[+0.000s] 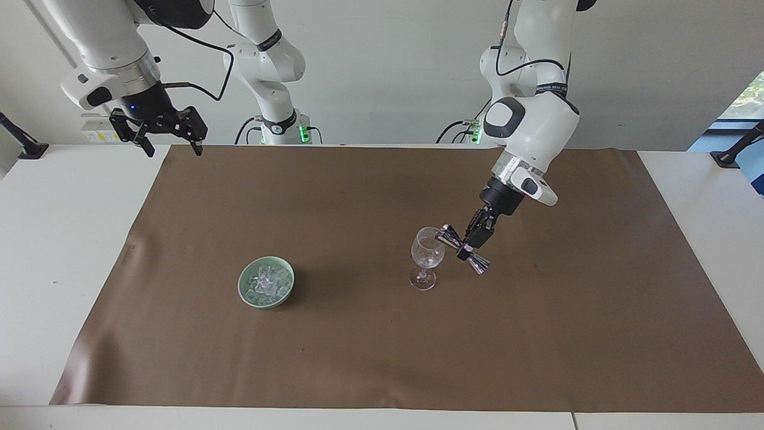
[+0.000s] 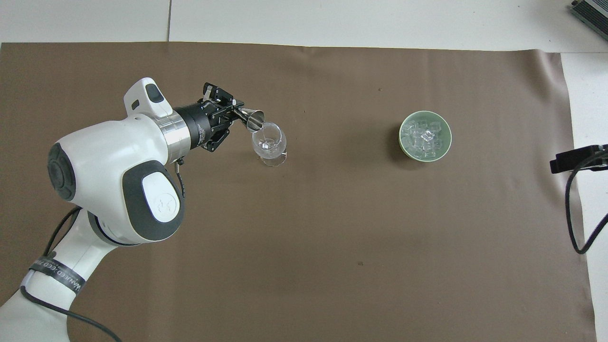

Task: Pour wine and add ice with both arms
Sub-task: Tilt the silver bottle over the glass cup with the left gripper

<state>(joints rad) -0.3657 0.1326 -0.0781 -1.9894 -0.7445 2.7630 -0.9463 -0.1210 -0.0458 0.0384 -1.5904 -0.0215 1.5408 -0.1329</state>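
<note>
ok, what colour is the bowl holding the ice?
Pale green bowl, clearest in the overhead view.

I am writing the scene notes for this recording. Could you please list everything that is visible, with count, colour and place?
Jigger: one, silver, tilted, held by the left gripper, its mouth at the glass's rim.
Glass: one, clear, stemmed, upright on the mat, toward the left arm's end.
Bowl: one, pale green, on the mat, toward the right arm's end.
Ice: a heap of many, clear, in the bowl.
Mat: one, brown, covering most of the table.
Table: one, white.
Left gripper: one, black, shut on the jigger, over the mat beside the glass.
Right gripper: one, black, open, waiting over the mat's corner.
</note>
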